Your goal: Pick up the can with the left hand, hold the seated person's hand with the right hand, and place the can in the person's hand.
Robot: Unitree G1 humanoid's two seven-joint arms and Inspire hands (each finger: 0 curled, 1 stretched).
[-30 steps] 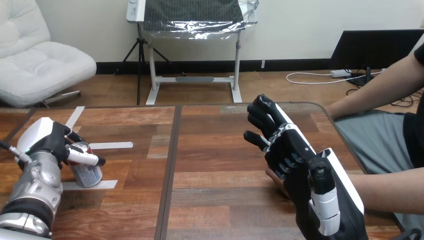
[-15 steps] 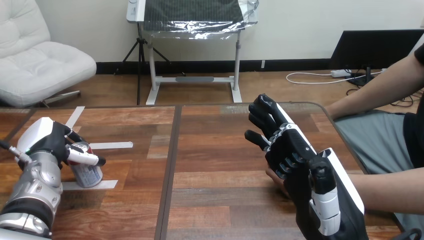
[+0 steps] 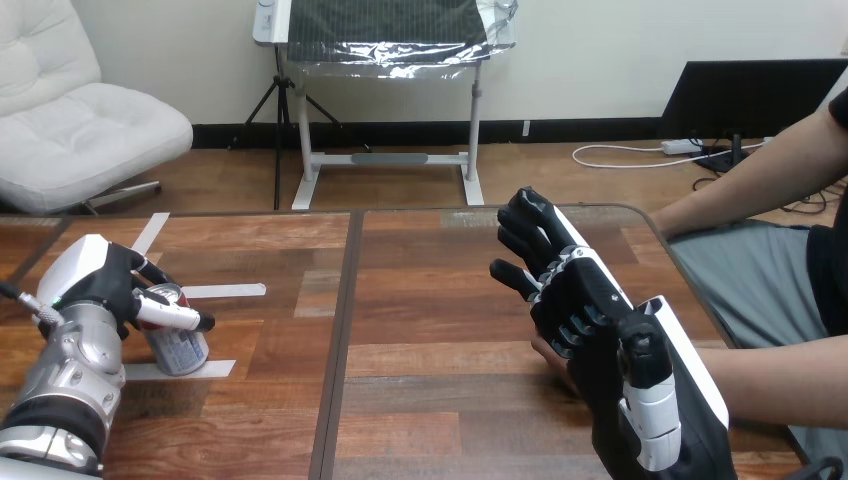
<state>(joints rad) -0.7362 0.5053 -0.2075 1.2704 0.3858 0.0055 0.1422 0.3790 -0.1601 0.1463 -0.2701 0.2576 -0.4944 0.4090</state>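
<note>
A silver can with a red top (image 3: 182,347) stands on the wooden table (image 3: 440,300) at the left, between white tape marks. My left hand (image 3: 100,283) is at the can's upper part, with its thumb and fingers curled round it. At the right, my right hand (image 3: 590,300) lies over the person's hand (image 3: 549,351), of which just the fingertips show under my palm. My right fingers reach fairly straight toward the table's far side. I cannot tell whether my thumb closes on the person's hand. The person's forearm (image 3: 785,380) comes in from the right edge.
White tape strips (image 3: 222,291) mark the table near the can. A dark seam (image 3: 338,330) runs down the tabletop between the two hands. The person's other arm (image 3: 760,175) rests beyond the table's far right corner.
My left hand and the can have edged slightly to the right. My right hand and the person's hand have stayed put.
</note>
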